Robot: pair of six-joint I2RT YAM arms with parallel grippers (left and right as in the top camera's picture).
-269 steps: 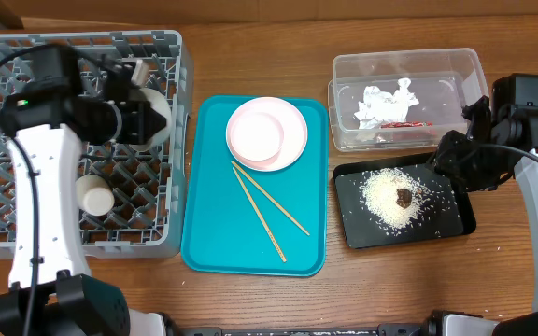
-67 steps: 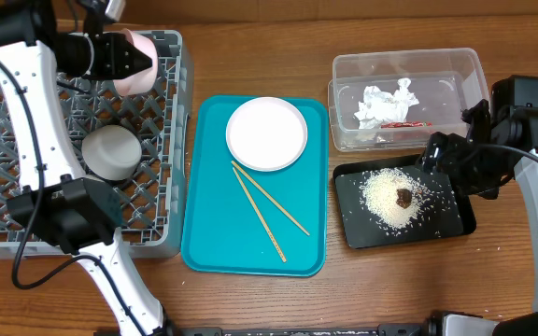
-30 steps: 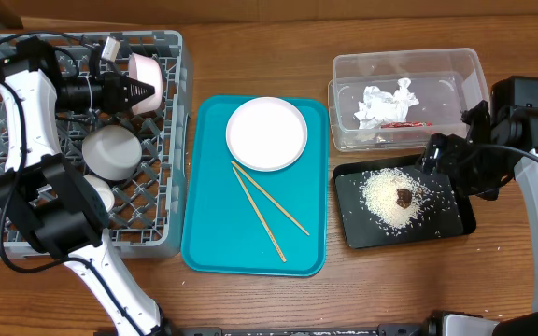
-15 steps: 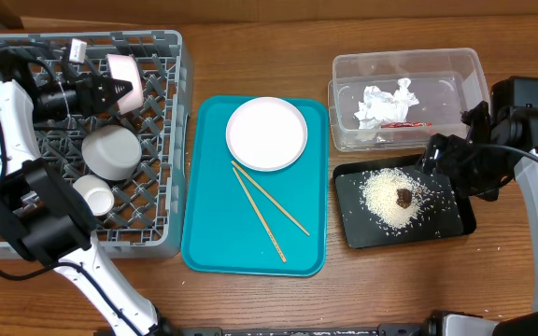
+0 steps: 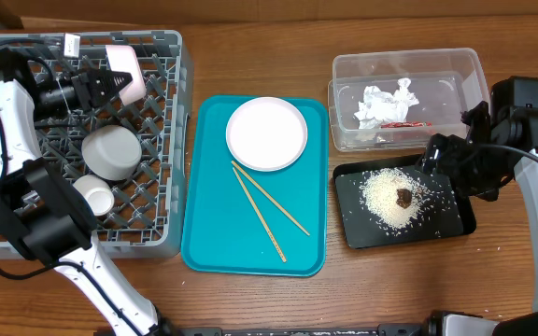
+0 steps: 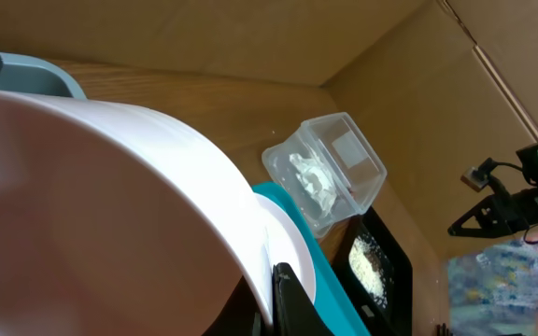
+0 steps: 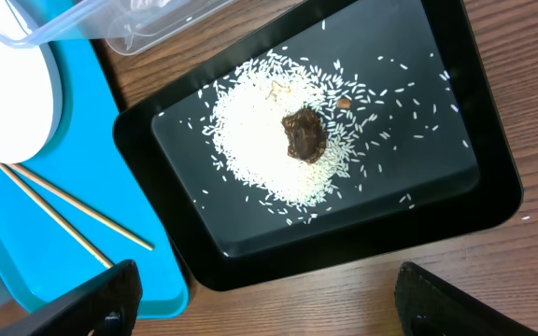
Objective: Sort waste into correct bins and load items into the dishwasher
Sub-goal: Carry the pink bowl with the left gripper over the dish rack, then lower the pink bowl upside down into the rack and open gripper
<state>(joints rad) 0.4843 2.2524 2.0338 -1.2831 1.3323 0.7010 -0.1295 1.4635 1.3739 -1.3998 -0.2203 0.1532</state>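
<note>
overhead view: small pinkish round bowl [image 5: 125, 73] held on its side above the back of the large grey plastic lattice dish rack [image 5: 174, 140], left gripper [image 5: 108, 82] clamped on its rim. right gripper [image 5: 442, 161] hangs jaws apart over the shallow black rectangular tray [image 5: 465, 222] of white rice [image 5: 384, 198].

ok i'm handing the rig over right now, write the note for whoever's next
Left claw shut on pink bowl, at the far side of the rack. Right claw open, above the black tray.
Done: white bowl and cup in rack; napkin, wrapper in tub; rice, lump in black tray.
To do: set pink bowl down; load plate and chopsticks from teal tray.
</note>
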